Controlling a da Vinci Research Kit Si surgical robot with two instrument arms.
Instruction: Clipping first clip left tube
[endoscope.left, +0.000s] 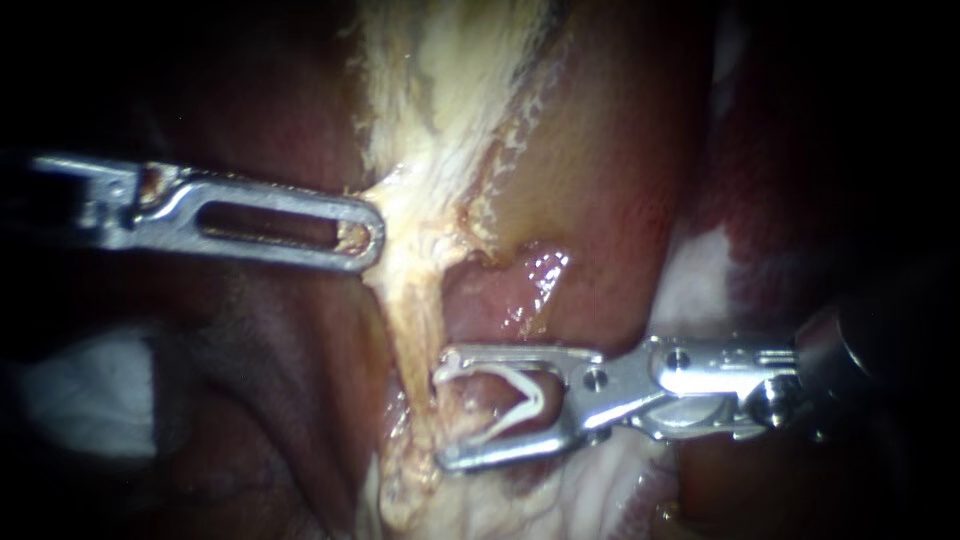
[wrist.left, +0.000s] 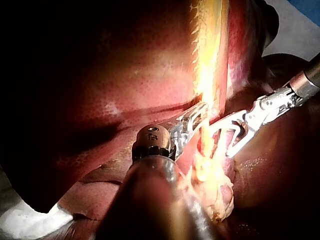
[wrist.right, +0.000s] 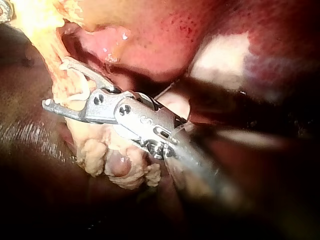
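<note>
- Right instrument (endoscope.left: 441, 410): jaws spread wide and gripping nothing. A white clip (endoscope.left: 515, 400) sits loaded between them, its legs open in a V, set back toward the hinge.
- Tube (endoscope.left: 412, 335): a pale strand running across the mouth of the right jaws. In the endoscope view it lies at the jaw tips, barely inside. In the right wrist view pale tissue sits between the two jaws, ahead of the clip's bend.
- Left instrument (endoscope.left: 362, 236): jaws clamped on pale tissue (endoscope.left: 397, 205) further up the strand, well apart from the right jaws. The tissue tents toward its tip, so we judge it holds the tube taut.
- We make out only one tube clearly and cannot say whether it is the left one.
- Done, as we judge: tube bared, tensioned, clip loaded, jaws brought to straddle it.
- Left to do: seat the tube deeper so both clip legs pass it, squeeze shut, then open and back off. No clip is on the tube yet.
</note>
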